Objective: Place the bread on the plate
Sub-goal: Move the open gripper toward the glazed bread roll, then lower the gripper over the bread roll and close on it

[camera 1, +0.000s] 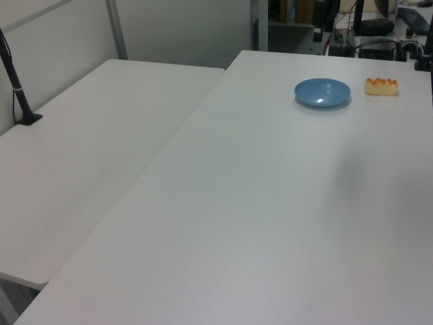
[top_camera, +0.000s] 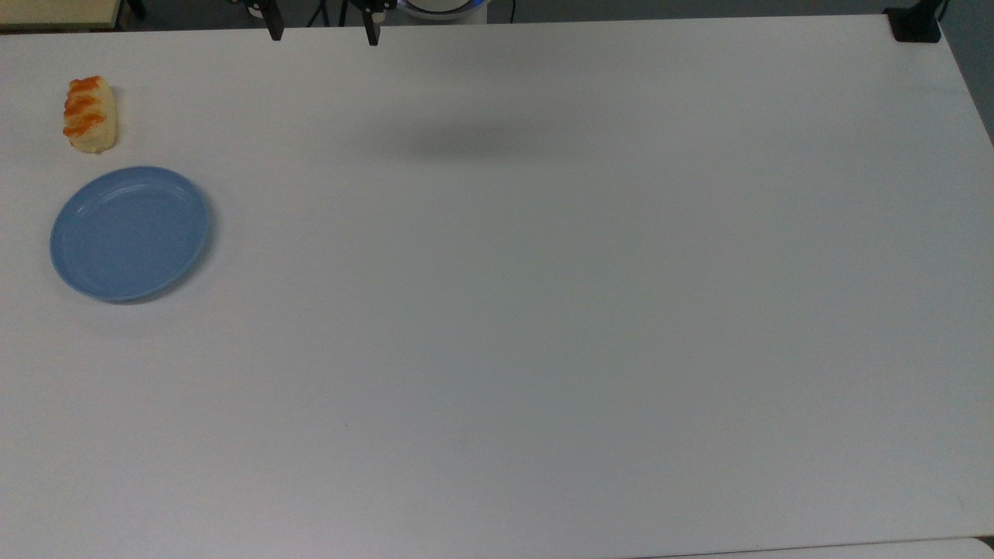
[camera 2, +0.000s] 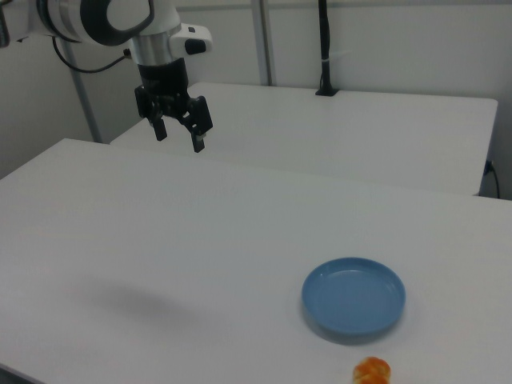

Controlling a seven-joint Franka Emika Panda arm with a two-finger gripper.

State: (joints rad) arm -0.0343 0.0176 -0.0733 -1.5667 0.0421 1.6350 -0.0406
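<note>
The bread [top_camera: 89, 113], a small pale-yellow loaf with orange stripes, lies on the white table near the top view's left edge. It also lies at the left view's far right, bread [camera 1: 381, 85], and at the right view's bottom edge, bread [camera 2: 372, 371]. The light-blue plate [top_camera: 130, 232] sits just below it in the top view, apart from it; plate [camera 1: 323, 92]; plate [camera 2: 354, 297]. My gripper [top_camera: 323, 32] hangs open and empty at the top view's upper edge, far from both. In the right view the gripper [camera 2: 179, 135] is high above the table.
The white table [top_camera: 543, 310] is wide and bare. A second white table [camera 1: 81, 162] adjoins it on the left view's left. A black camera post [camera 1: 17, 88] stands there, and a black clamp [top_camera: 915, 23] sits at the top view's upper right corner.
</note>
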